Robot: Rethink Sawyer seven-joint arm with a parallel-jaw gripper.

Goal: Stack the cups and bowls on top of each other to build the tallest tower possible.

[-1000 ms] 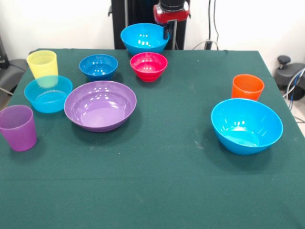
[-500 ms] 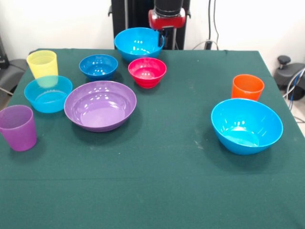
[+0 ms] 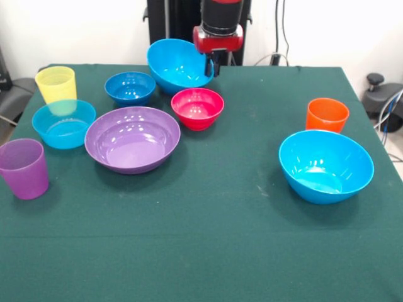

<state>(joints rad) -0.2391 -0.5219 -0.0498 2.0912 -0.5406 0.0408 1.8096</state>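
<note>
My gripper (image 3: 210, 64) hangs at the far middle of the table, shut on the right rim of a mid-sized blue bowl (image 3: 175, 63), which is tilted. A magenta bowl (image 3: 197, 107) sits just in front of it. A small dark blue bowl (image 3: 130, 87), a light blue bowl (image 3: 63, 124) and a wide purple bowl (image 3: 132, 138) stand at the left. A large blue bowl (image 3: 325, 165) stands at the right. The yellow cup (image 3: 56, 84) and purple cup (image 3: 24, 167) are at the left, the orange cup (image 3: 327, 115) at the right. Nothing is stacked. No yellow-orange bowl shows.
The table (image 3: 208, 239) has a dark green cloth. The robot's black pedestal (image 3: 179, 16) stands behind the far edge. A dark object (image 3: 381, 94) with cables is beyond the right edge.
The gripper has come down and a little left with the blue bowl, which now tilts. The magenta bowl has slid nearer to the camera.
</note>
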